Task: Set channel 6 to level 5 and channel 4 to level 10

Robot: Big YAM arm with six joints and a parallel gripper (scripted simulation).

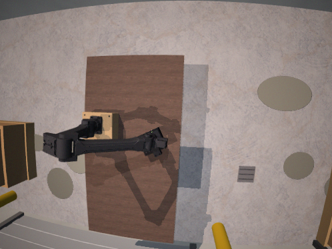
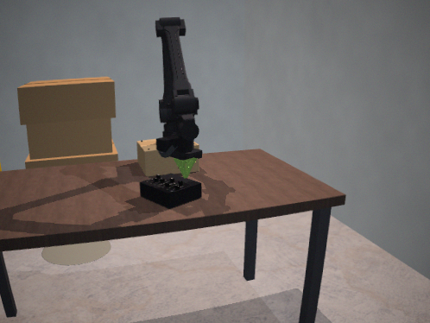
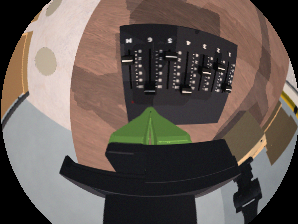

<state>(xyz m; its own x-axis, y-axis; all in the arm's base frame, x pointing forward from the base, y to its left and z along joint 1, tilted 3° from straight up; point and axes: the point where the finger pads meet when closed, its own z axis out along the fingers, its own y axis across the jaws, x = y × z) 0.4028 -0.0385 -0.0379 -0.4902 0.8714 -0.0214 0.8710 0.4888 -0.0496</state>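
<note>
The lighting desk (image 2: 171,191) is a black box standing flat on the brown table. In the wrist view the desk (image 3: 176,72) shows several faders side by side, their caps at different heights. My gripper (image 2: 186,168) has green fingers that are shut with nothing between them. It hangs a little above the desk's far right part. In the wrist view the fingertips (image 3: 149,115) point at the desk's lower edge, just below the second fader from the left (image 3: 152,87). In the top view the arm's wrist (image 1: 156,143) hides the desk.
A tan block (image 2: 152,159), the arm's base mount, stands on the table behind the desk. Stacked cardboard boxes (image 2: 68,121) stand behind the table at the left. The table's edge (image 2: 302,207) is well to the right of the desk.
</note>
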